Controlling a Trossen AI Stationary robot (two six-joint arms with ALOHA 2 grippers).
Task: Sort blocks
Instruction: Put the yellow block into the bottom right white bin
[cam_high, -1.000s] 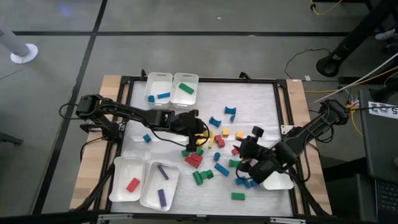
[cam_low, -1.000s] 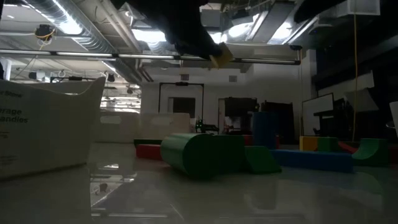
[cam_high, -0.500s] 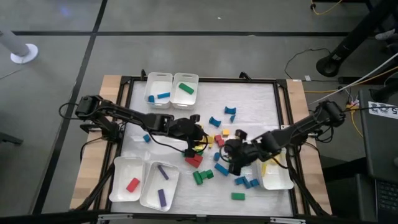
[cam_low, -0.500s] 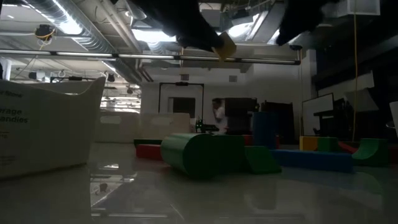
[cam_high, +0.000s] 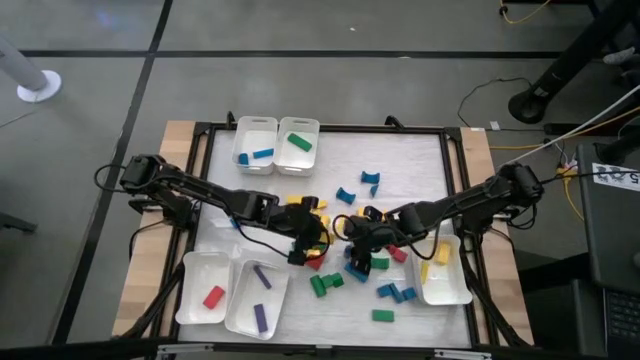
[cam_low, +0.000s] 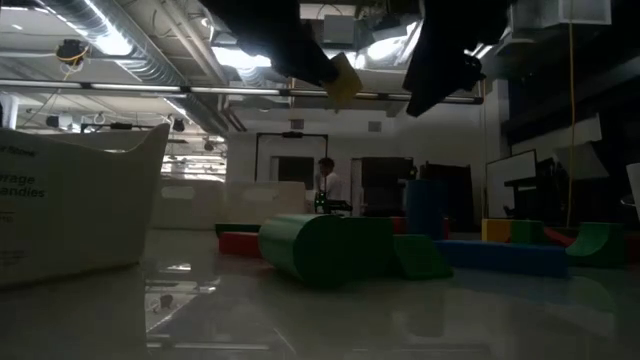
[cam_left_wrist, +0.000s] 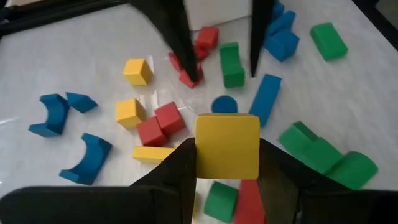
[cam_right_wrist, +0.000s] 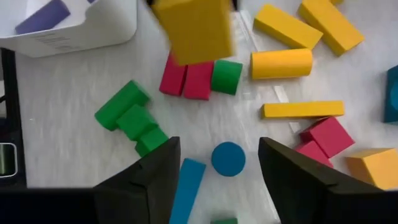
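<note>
Many small coloured blocks lie flat on the white table top, thickest around its middle (cam_high: 345, 225). My left gripper (cam_high: 306, 240) hangs above this cluster, shut on a yellow cube (cam_left_wrist: 227, 146), which the low view shows high over the table (cam_low: 343, 80). My right gripper (cam_high: 358, 245) hovers open close beside it, toward the table's right. In the right wrist view its fingers (cam_right_wrist: 214, 163) stand above and on either side of a blue round block (cam_right_wrist: 228, 158) without touching it. The held yellow cube (cam_right_wrist: 193, 28) shows just ahead. My left gripper pinches the yellow cube between its two fingers, on two opposite side faces (cam_left_wrist: 203, 149). The fingers (cam_left_wrist: 181, 163) come from above, pointing down. The cube is lifted clear of the table and sits square in the hold.
Two white trays stand at the far edge, with two blue (cam_high: 255, 145) blocks and a green block (cam_high: 297, 143). Two at the near left hold red (cam_high: 205, 290) and purple (cam_high: 258, 298). One at the right (cam_high: 440, 272) holds yellow. A person (cam_low: 325, 185) stands far behind the table.
My left gripper has carried the yellow cube toward the table's near edge, staying shut on it. My right gripper has swung from beside the right-hand tray toward the table's left, ending over the middle cluster next to the left gripper.
</note>
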